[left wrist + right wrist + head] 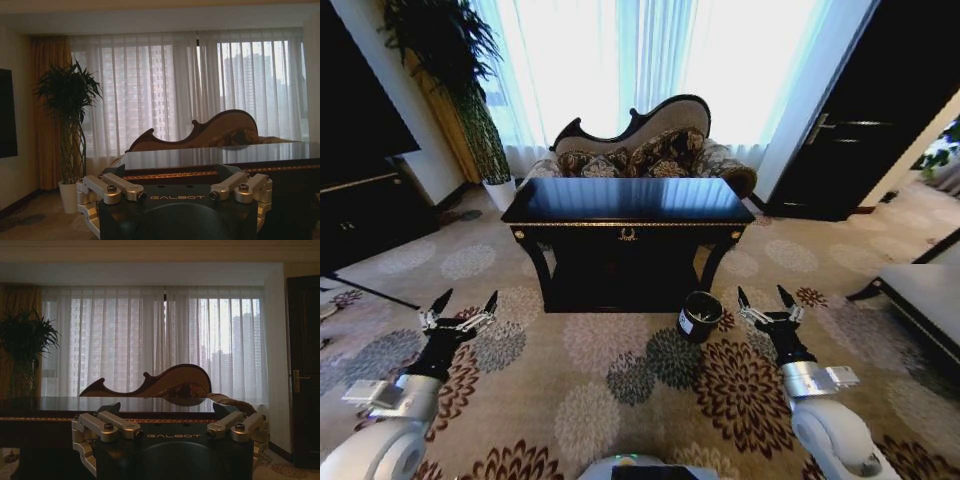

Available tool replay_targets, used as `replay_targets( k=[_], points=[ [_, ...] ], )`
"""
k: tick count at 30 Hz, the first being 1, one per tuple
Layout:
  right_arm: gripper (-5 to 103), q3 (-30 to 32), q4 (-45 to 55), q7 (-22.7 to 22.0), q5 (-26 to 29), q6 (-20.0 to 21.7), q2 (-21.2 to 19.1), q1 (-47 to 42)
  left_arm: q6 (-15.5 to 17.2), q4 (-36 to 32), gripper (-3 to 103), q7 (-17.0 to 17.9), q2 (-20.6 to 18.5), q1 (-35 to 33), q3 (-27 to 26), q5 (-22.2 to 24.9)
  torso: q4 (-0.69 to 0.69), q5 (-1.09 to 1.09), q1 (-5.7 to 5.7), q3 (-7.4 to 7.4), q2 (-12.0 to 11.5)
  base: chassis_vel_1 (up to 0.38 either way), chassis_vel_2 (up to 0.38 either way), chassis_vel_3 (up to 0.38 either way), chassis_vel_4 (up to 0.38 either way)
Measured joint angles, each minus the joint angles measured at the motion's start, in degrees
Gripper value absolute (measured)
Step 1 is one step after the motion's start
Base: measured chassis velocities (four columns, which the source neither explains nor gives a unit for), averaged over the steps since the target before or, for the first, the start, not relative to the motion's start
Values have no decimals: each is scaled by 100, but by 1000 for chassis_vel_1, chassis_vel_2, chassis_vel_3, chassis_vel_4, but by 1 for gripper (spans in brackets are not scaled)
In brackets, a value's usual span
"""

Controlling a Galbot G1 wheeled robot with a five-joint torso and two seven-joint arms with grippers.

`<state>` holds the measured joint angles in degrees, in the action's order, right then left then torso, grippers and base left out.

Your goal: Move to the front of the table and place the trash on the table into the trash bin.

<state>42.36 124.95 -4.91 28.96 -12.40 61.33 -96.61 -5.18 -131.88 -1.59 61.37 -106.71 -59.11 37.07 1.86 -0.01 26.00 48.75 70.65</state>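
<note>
Both pincers, left pincer (462, 302) and right pincer (767, 297), hover spread, readied while counter (620, 200) and trash bin (699, 315) lie ahead

Glossy black table (628, 200) stands square ahead on curved legs; small round black bin (699, 316) upright on carpet by its front-right leg

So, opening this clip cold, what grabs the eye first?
The glossy black table stands dead centre on the floral carpet, with a patterned sofa behind it against bright curtained windows. The small black trash bin sits on the carpet by the table's front right leg. Both arms are raised low in front, left gripper and right gripper spread open and holding nothing.
</note>
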Motion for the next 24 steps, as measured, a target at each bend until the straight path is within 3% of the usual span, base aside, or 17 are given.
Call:
replay_targets(
  k=[11,24],
  points=[
    [100,0,0,0,0,0,1,-6,0,0,100,0,0,-2,0,0,1,0,-8,-3,6,205,-206,-205,194],
    [100,-1,0,0,0,0,1,0,0,0,100,0,0,0,0,0,0,0,-1,0,0,-3,8,7,-6]
  ],
)
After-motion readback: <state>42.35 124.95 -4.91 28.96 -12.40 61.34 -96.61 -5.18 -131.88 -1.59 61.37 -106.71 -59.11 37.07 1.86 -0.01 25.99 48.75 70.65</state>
